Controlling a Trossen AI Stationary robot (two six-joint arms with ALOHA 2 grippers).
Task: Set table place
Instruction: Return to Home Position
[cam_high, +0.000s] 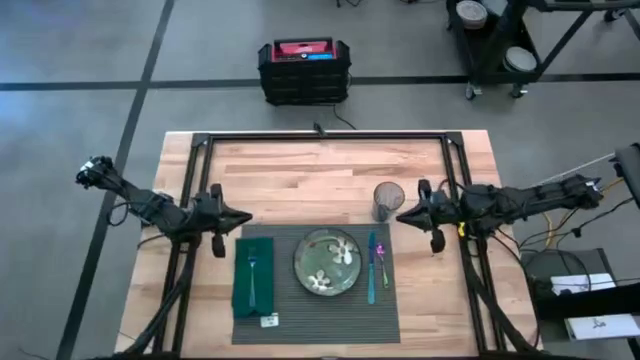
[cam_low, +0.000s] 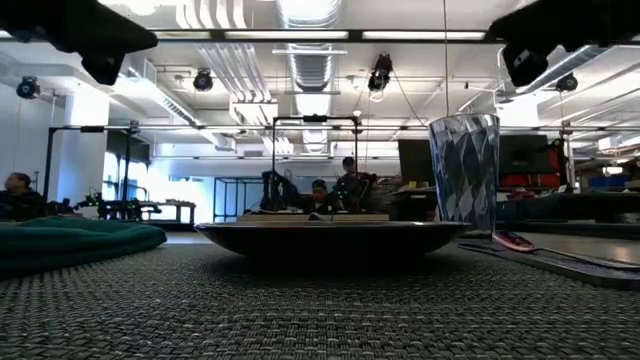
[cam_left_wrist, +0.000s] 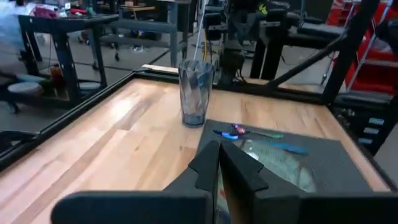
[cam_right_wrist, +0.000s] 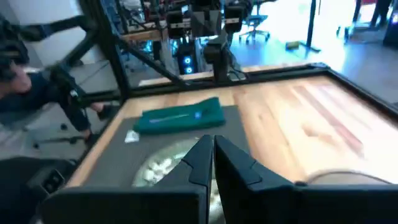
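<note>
The dark grey ribbed placemat (cam_high: 315, 285) lies on the light-wood table (cam_high: 300, 170) near its front edge. On the mat sit a green patterned plate (cam_high: 327, 262), a dark green napkin (cam_high: 253, 277) with a fork on it at the left, and blue cutlery (cam_high: 376, 262) at the right. A clear faceted glass (cam_high: 388, 200) stands on the wood just beyond the mat's far right corner. My left gripper (cam_high: 247, 217) hovers shut above the mat's far left corner. My right gripper (cam_high: 402, 215) hovers shut beside the glass.
A black and red case (cam_high: 304, 70) sits on the floor beyond the table's far edge. A black frame rail (cam_high: 320, 138) runs around the table's far part. People sit in the room behind, seen in the low view. Bare wood lies beyond the mat.
</note>
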